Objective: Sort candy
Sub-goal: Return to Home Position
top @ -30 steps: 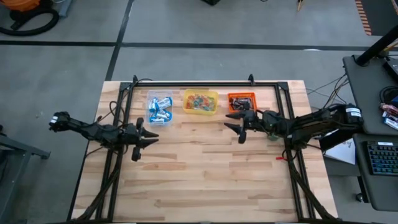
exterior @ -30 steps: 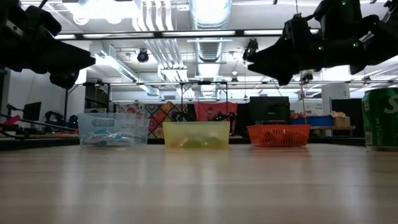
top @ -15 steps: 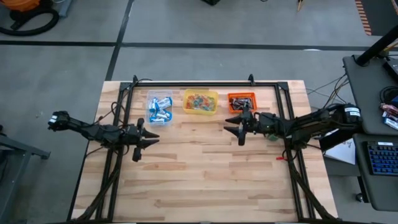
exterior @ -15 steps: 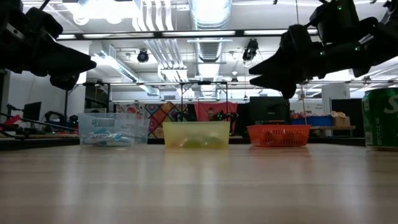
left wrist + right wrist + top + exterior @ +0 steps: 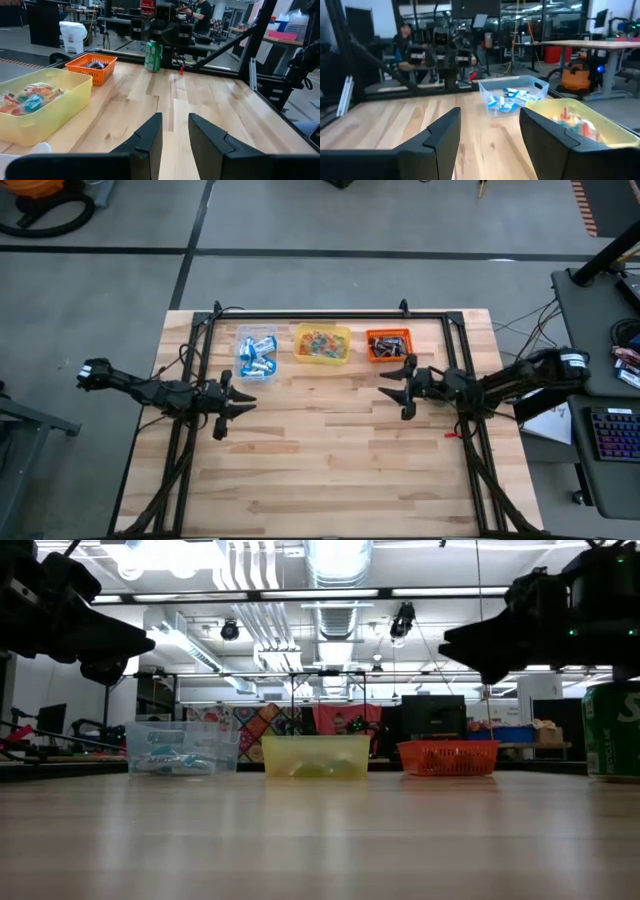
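Observation:
The candy lies in three tubs in a row at the table's far edge. Blue-and-white sweets (image 5: 256,356) are in the clear tub (image 5: 257,338). Small red, green and orange sweets (image 5: 320,341) are in the yellow tub (image 5: 322,358). Dark brown sweets (image 5: 388,340) are in the orange tub (image 5: 388,356). My left gripper (image 5: 238,405) is open and empty, above the table, near the clear tub on its near side. My right gripper (image 5: 395,388) is open and empty, above the table, on the near side of the orange tub. The open fingers also show in the left wrist view (image 5: 175,131) and the right wrist view (image 5: 490,125).
A green can (image 5: 612,730) stands near the table's right side, also in the left wrist view (image 5: 152,55). A black frame (image 5: 320,314) runs around the table's edges. People show in the room beyond the table (image 5: 200,10).
My right gripper has drawn back toward the table's right edge, away from the table's middle, staying open and empty. My left gripper has kept still.

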Robot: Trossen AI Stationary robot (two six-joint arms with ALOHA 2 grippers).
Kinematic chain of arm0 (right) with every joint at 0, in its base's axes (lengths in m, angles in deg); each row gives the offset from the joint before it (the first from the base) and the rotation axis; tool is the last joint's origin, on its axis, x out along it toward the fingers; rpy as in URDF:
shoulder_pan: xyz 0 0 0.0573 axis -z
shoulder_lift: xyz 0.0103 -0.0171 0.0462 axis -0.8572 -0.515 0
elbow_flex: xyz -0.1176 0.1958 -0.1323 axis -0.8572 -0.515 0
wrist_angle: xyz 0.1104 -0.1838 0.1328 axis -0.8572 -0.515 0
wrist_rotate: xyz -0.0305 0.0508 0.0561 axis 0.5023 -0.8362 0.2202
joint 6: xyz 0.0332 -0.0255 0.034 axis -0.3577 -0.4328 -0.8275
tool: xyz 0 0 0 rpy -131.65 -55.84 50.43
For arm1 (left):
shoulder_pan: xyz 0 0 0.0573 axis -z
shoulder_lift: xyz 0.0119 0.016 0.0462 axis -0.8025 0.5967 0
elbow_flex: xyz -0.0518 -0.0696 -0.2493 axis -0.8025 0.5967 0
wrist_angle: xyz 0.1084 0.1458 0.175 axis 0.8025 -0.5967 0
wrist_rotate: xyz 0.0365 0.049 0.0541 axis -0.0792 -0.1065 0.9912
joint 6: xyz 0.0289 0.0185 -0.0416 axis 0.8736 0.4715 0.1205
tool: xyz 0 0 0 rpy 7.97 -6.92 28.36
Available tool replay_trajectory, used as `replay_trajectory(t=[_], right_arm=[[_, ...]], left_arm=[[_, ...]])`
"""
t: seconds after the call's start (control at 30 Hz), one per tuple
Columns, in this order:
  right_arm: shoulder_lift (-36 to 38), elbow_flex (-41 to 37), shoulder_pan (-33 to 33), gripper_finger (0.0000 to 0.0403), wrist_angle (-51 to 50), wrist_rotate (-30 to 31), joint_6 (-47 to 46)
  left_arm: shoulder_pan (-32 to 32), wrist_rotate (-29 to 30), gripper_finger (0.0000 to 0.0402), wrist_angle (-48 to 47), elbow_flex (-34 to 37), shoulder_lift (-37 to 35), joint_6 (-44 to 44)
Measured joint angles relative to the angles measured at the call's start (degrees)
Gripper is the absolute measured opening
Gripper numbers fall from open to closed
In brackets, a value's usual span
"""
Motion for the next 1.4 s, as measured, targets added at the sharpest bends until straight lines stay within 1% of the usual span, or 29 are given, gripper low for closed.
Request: replay_trajectory(t=[0.07, 0.27, 0.37, 0.5, 0.57, 0.67, 0.8, 0.97, 1.1, 1.4], right_arm=[[3.7, -1.1, 0.0, 0.0194, -1.8, 0.1, -1.0], [19.2, 0.5, -0.3, 0.0194, -24.7, -0.1, 0.8], [30.3, 0.3, -0.3, 0.0194, -36.7, -0.1, 1.2], [47.8, -1.1, -0.7, 0.0194, -54.4, 0.2, 0.8], [54.4, -1.1, -1.9, 0.0194, -61.9, 0.1, 0.5], [60.6, -1.1, -3.3, 0.0194, -64.5, 0.0, 0.5], [65.6, -1.1, -5.1, 0.0194, -66.1, -3.4, 0.4], [65.9, -1.1, -5.9, 0.0194, -71.1, -9.5, 0.1], [65.9, -1.1, -6.0, 0.0194, -72.0, -8.7, -2.4], [65.3, -1.1, -5.9, 0.0194, -71.9, -9.0, -2.7]], left_arm=[[0.0, 0.0, 0.0078, -0.1, 0.0, 0.0, 0.0], [0.0, 0.0, 0.0078, 0.0, 0.0, 0.0, 0.0], [0.0, 0.0, 0.0078, -0.2, 0.0, 0.1, 0.0], [0.0, 0.0, 0.0078, 0.0, 0.0, 0.2, 0.0], [0.0, 0.0, 0.0078, -0.1, 0.0, 0.2, 0.0], [0.0, 0.0, 0.0078, 0.0, 0.0, 0.2, 0.0], [0.0, 0.0, 0.0078, 0.0, 0.0, 0.3, 0.0], [0.0, 0.0, 0.0078, -0.1, 0.0, 0.3, 0.0], [0.0, 0.0, 0.0078, 0.0, -0.1, 0.5, 0.0], [0.0, 0.0, 0.0077, -0.1, -0.1, 0.8, 0.0]])
